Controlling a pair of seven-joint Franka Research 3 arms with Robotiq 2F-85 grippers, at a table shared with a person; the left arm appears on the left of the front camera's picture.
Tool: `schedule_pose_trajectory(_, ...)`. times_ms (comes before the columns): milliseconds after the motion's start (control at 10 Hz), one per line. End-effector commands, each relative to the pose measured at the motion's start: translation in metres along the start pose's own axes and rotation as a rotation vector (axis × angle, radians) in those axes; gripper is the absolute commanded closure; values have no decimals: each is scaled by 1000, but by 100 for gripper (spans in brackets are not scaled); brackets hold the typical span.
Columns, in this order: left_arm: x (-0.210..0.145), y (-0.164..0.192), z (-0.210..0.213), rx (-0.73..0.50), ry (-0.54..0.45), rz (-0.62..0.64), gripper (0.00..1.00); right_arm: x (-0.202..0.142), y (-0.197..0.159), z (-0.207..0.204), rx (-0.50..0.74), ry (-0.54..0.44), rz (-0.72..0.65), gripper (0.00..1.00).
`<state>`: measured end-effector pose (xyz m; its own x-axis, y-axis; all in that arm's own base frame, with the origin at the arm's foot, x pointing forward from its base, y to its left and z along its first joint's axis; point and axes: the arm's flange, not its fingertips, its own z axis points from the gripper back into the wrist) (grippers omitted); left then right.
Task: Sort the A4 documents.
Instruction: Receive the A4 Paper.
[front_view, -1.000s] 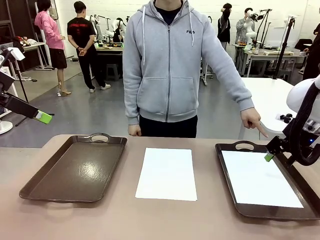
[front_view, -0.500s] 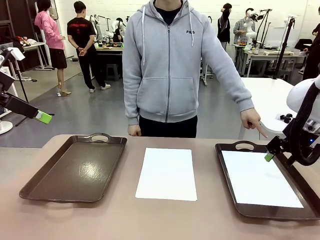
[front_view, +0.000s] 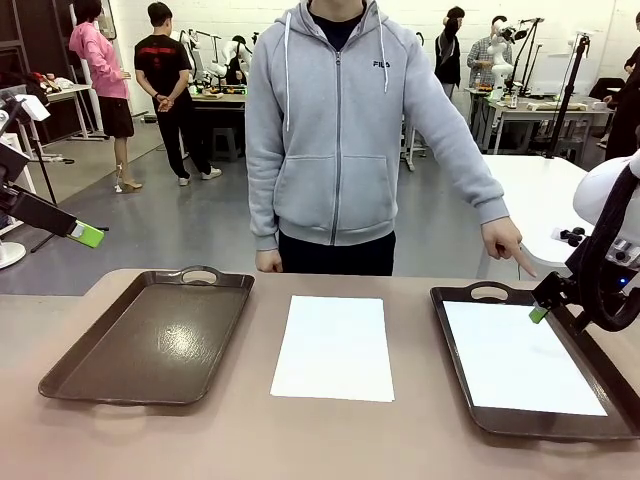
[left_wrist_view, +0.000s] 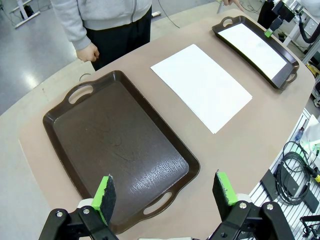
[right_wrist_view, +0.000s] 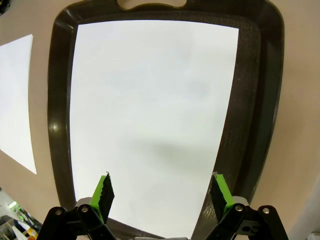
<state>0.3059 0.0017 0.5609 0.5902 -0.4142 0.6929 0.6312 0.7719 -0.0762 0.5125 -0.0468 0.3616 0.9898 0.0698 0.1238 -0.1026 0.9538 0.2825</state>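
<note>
Nothing has moved in the last second: arms, paper and the person's hand (front_view: 503, 240), pointing down at the far right corner of the right tray (front_view: 450, 350), all sit exactly as they did. My left hand (left_wrist_view: 164, 186) is released, jaws wide and empty, hanging high over the near end of the left tray (left_wrist_view: 115, 145), which is bare. My right hand (right_wrist_view: 161, 182) is released too, holding nothing, hovering over the trayed sheet (right_wrist_view: 150, 110) that lies flat inside the right tray. The middle sheet (front_view: 333, 347) lies flat on the bench (front_view: 300, 440) between the two trays, touching neither. What worries me now: that pointing finger is close to my right hand, so any lift or swing there could clip it. The paper is thin and flush with the surface, so I expect the pads to skid over it or crumple it rather than catch an edge. The tray's raised rim hems the trayed sheet in, and a finger could snag on it. The middle sheet has all four edges free with bare bench around it, which looks like the easier approach.
</note>
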Motion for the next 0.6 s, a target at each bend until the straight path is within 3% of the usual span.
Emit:
schedule_pose_trajectory(0,0,0,-1,2,2,0,0,-17,25,36,-163,-160,35,0)
schedule_pose_trajectory(200,0,0,-1,2,2,0,0,-34,75,97,-196,-385,217,0)
schedule_pose_trajectory(400,0,0,-1,2,2,0,0,-37,107,127,-128,-481,364,0)
schedule_pose_trajectory(500,0,0,-1,2,2,0,0,-40,123,141,-29,-496,464,0)
